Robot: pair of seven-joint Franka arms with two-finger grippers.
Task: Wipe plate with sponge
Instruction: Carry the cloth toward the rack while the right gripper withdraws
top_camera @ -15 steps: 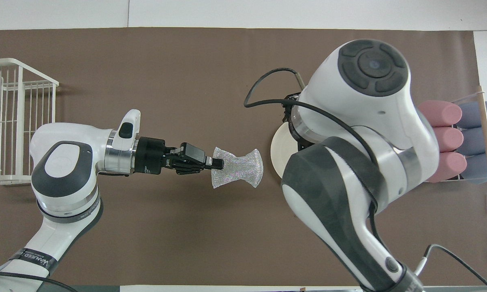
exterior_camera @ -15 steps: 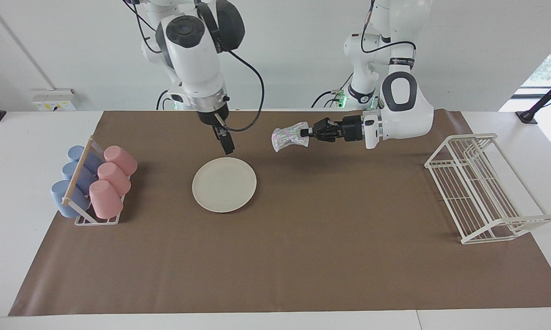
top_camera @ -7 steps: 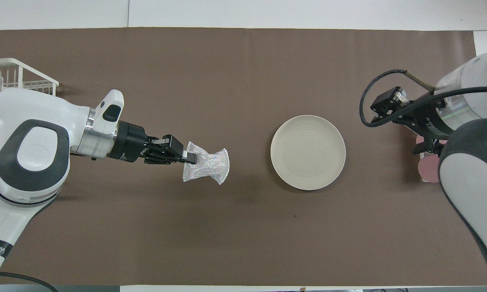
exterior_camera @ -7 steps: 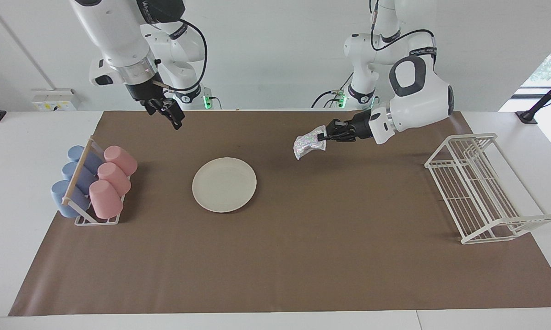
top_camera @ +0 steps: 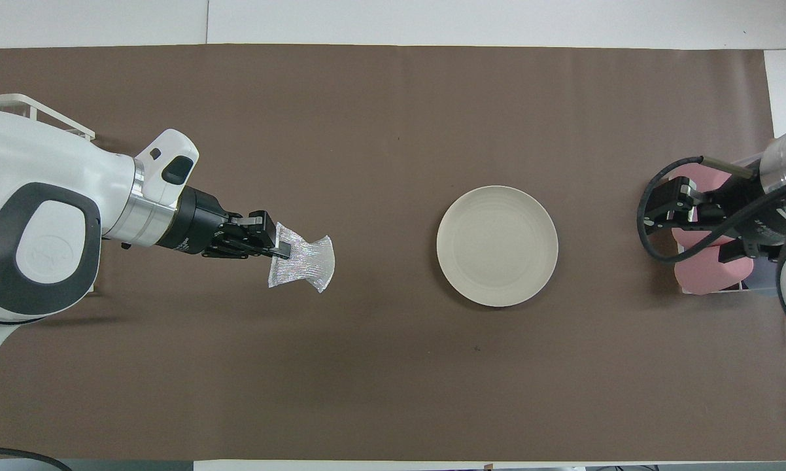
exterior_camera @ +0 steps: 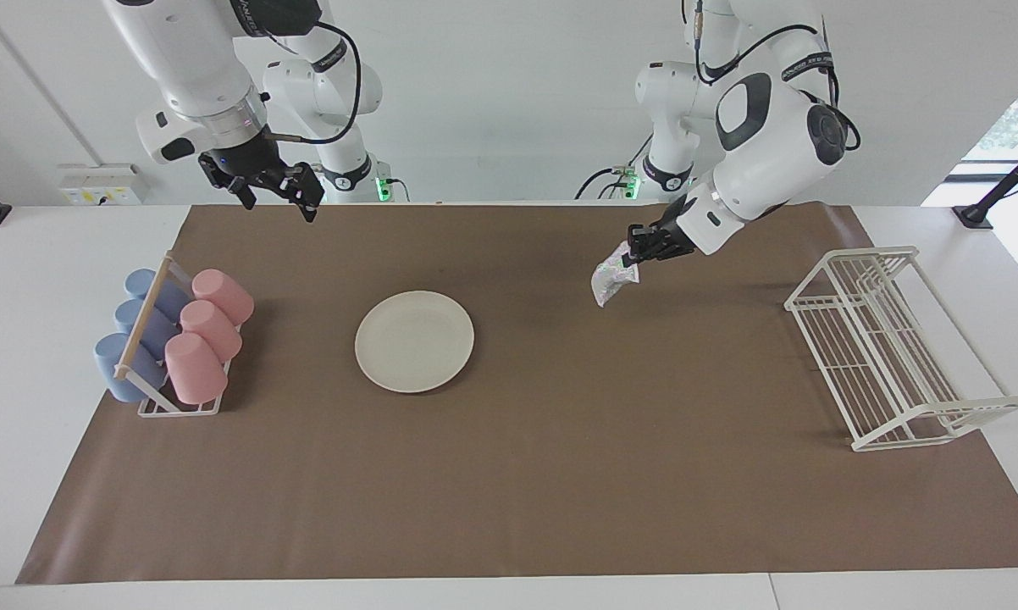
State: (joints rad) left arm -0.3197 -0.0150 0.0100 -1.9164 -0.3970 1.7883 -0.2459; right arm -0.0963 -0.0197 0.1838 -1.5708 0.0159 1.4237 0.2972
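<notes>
A: Where is the plate (exterior_camera: 414,341)?

B: Flat on the brown mat (exterior_camera: 560,474), well apart from both claws, lying between them.

A: And the sponge (exterior_camera: 611,279)?

B: Pinched in the closed left gripper (exterior_camera: 638,247), hanging off its tips above the mat, toward the wire rack (exterior_camera: 890,347).

A: The other claw?

B: The right gripper (exterior_camera: 276,193) hangs raised with fingers spread, holding nothing, over the mat's edge near the cups (exterior_camera: 179,335).
</notes>
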